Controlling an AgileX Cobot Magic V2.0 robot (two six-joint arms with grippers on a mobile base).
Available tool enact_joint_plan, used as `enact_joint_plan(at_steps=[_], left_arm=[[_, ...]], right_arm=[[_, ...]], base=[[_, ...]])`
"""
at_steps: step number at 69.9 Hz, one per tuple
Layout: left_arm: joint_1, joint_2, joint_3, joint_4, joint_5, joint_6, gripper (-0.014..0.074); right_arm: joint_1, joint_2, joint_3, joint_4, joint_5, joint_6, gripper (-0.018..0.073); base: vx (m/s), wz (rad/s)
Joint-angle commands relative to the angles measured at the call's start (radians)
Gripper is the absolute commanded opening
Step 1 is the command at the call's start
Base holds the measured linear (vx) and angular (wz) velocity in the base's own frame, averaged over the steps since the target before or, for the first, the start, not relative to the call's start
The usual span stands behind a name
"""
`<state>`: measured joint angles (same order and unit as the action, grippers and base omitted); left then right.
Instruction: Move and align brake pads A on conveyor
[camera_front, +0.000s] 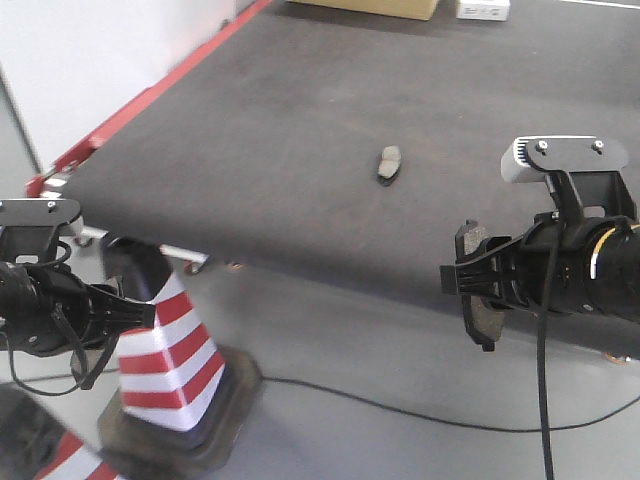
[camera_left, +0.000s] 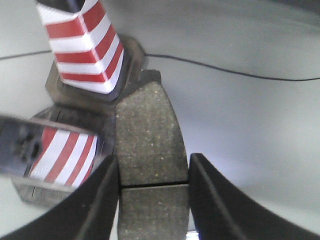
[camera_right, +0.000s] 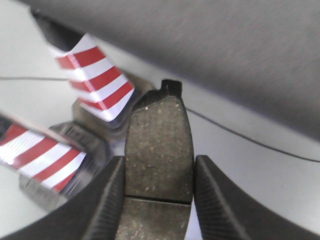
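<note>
Over a grey floor with a striped cone (camera_front: 170, 360) and black cable (camera_front: 400, 405), the left gripper (camera_left: 152, 200) and right gripper (camera_right: 159, 200) each clamp a brake pad (camera_left: 150, 145) (camera_right: 159, 150). Farther off, another pad (camera_front: 389, 164) lies mid-conveyor (camera_front: 300, 130), red-edged, with a cardboard box (camera_front: 370, 8) beyond.

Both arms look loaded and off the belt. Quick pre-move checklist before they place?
1. Left gripper shut on a brake pad: ok, seen in the left wrist view.
2. Right gripper shut on a second brake pad: ok.
3. Held pads over the conveyor: not ok, both wrist views show grey floor beneath.
4. One pad already lying on the belt: ok; its alignment: cannot tell.
5. Left arm's path: not ok, striped traffic cone stands close beside it.
6. Fourth pad: cannot tell, not in view.
</note>
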<state>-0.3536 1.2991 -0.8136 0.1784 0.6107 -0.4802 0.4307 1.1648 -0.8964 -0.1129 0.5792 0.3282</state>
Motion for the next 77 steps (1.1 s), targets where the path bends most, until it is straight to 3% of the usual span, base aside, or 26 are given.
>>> enact_joint_plan(at_steps=[1,77], left_arm=[[-0.006,-0.032,-0.024,0.007,-0.052,-0.001,0.0057],[-0.006,-0.032,-0.024,0.007,-0.052,-0.001,0.0057]], right_arm=[[-0.002,-0.024,-0.031,-0.009,-0.073,0.000,0.0094],[-0.002,-0.024,-0.031,-0.009,-0.070,0.000,0.0094]], base=[[0.29,-0.25],[0.28,-0.29]])
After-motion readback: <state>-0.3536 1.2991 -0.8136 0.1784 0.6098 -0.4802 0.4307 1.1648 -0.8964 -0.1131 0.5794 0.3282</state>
